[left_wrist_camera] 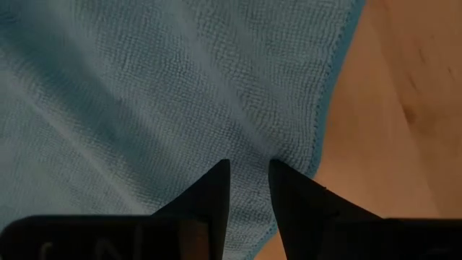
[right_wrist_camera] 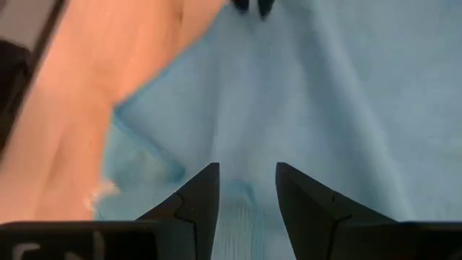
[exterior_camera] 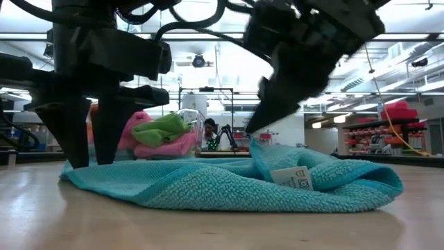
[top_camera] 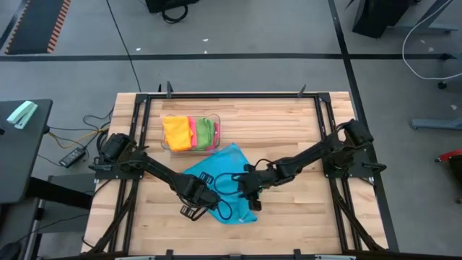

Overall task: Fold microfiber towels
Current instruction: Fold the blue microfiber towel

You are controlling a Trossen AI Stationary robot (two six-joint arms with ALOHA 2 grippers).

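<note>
A blue microfiber towel [top_camera: 229,162] lies rumpled on the wooden table [top_camera: 303,217], a white label [exterior_camera: 295,178] at its near right. My left gripper [top_camera: 205,202] points down at the towel's near left end and is part open. My right gripper [top_camera: 253,195] slants down toward the towel's middle right and is part open above it. Yellow [top_camera: 176,132], pink [top_camera: 193,133] and green [top_camera: 206,131] towels sit in a clear bin [top_camera: 214,119] behind. My left gripper is over the blue towel close to its hemmed edge [left_wrist_camera: 315,148], with a gap between its two fingers, which come from above and point down. Creases run into the gap. That end of the towel [exterior_camera: 73,173] stays low on the table. My right gripper is above the towel [right_wrist_camera: 237,206] with an empty gap between its two fingers, slanting down from the table's right. The cloth rises to a small peak [exterior_camera: 255,144] below the fingertips. The rest lies slack on the table.
The clear bin stands just beyond the blue towel, toward the table's far left. A black frame [top_camera: 231,94] runs round the table top. Bare wood [top_camera: 289,123] shows to the right of the bin and along the near edge.
</note>
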